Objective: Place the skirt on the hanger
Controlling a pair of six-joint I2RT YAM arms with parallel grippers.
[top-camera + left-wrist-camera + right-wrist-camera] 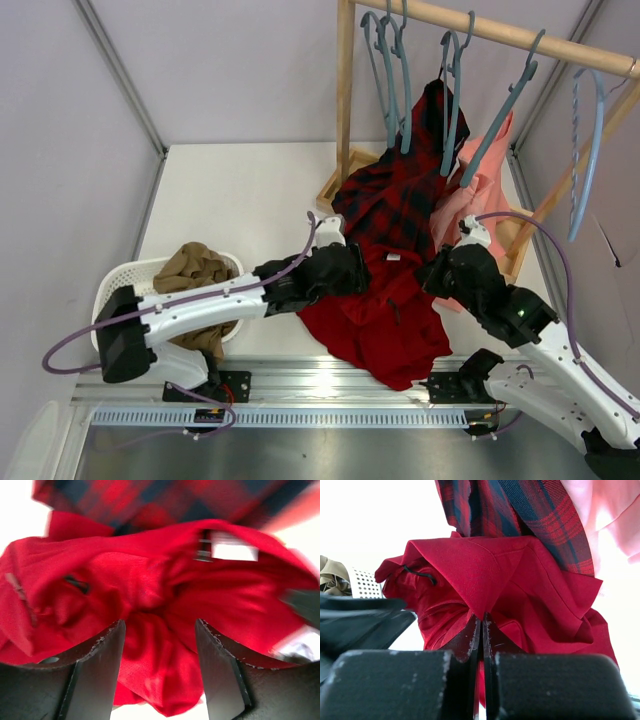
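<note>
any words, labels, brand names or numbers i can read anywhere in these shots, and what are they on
No text can be read in any of the three views.
White sewn-in tag on the plain bright-red cloth skirt: too blurred in the left wrist view and too small in the top view to read, if it carries print at all.
Hangers, rail, basket and the other garments: no lettering visible.

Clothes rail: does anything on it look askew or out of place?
No. The plaid garment hangs from a hanger on the rail, seen nearly edge-on. The pink garment beside it hangs the same way.
</note>
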